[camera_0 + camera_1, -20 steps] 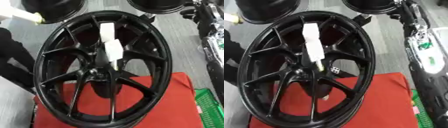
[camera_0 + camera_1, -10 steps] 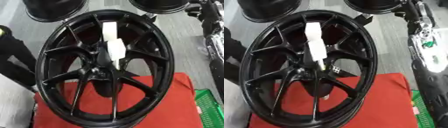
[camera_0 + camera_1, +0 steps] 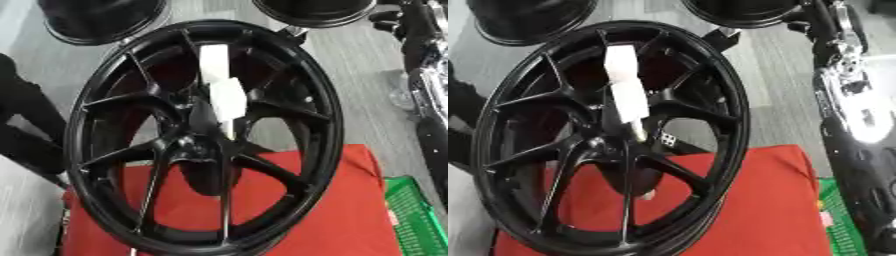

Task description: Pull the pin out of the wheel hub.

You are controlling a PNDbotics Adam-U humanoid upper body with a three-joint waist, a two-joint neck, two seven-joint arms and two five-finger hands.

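Pin (image 3: 226, 97) is your target, but start from your own side: neither hand shows clearly. Your right arm (image 3: 855, 115) runs down the right edge of both views, black and silver, well apart from the wheel; its hand is not made out, so I cannot tell whether it is released or clenched, and it touches nothing of the task that can be seen. Your left hand is out of view. Right arm looks the nearer one. From it the pin lies to your left, in front of the spokes. It reads as a pale, blocky bar with a thin lower tip, long axis running steeply down from the upper rim toward the wheel hub (image 3: 188, 147), tip at the centre. The wheel (image 3: 319, 125) stands tilted on a red mat (image 3: 350, 215).
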